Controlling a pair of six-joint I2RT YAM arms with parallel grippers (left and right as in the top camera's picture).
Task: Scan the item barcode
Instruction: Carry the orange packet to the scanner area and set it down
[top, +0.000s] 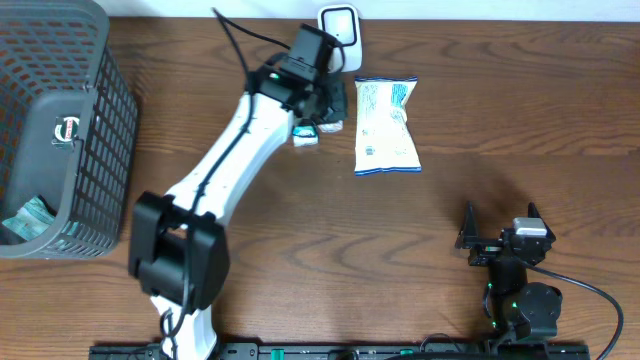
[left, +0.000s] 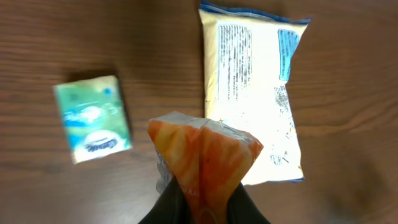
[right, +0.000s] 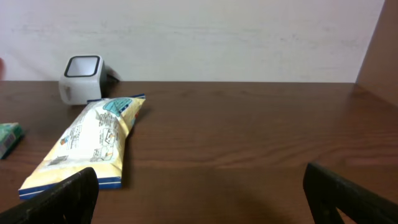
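Two blurred labels, bag (left: 252, 93) and box (left: 93, 118); orange pouch (left: 205, 155) in left claw (left: 205, 206)

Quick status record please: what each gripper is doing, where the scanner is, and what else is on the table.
left gripper: shut on an orange packet, raised above the table close to the scanner
right gripper: open, empty, away from the items
scanner: at the far table edge
white snack bag: lying flat beside the scanner
green box: flat on the table, apart from the bag
basket: at the table's end
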